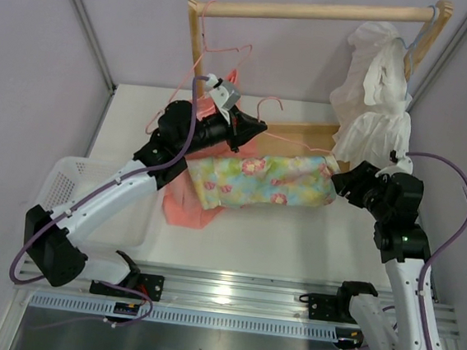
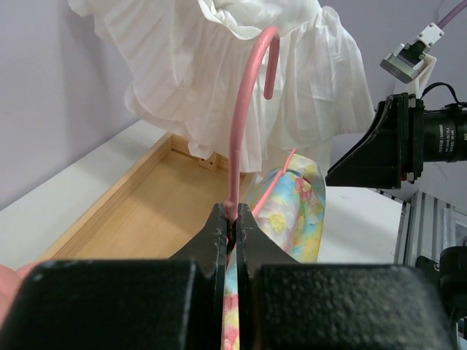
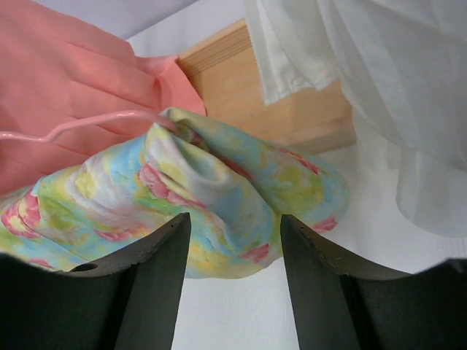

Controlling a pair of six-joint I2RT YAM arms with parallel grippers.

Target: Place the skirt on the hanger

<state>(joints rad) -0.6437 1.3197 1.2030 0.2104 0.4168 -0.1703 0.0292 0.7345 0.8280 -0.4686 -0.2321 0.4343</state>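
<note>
The floral skirt (image 1: pixel 261 184) hangs over the middle of the table, and one arm of the pale-pink hanger (image 3: pixel 87 124) runs into its waist end. My left gripper (image 1: pixel 260 129) is shut on the hanger (image 2: pixel 235 146) at the neck just below the hook, which stands upright in the left wrist view. The skirt (image 2: pixel 295 215) shows just past the left fingers. My right gripper (image 3: pixel 233 226) is open at the right end of the skirt (image 3: pixel 204 189). The cloth bulges just ahead of the right fingertips, and neither of them presses on it.
A white ruffled garment (image 1: pixel 374 89) hangs from the wooden rail (image 1: pixel 315 13) at the right. A salmon garment (image 1: pixel 186 199) lies under my left arm. Another pink hanger (image 1: pixel 220 54) hangs at the rail's left end. The rack's wooden base (image 2: pixel 146 211) lies behind the skirt. A white basket (image 1: pixel 71 188) stands at the left.
</note>
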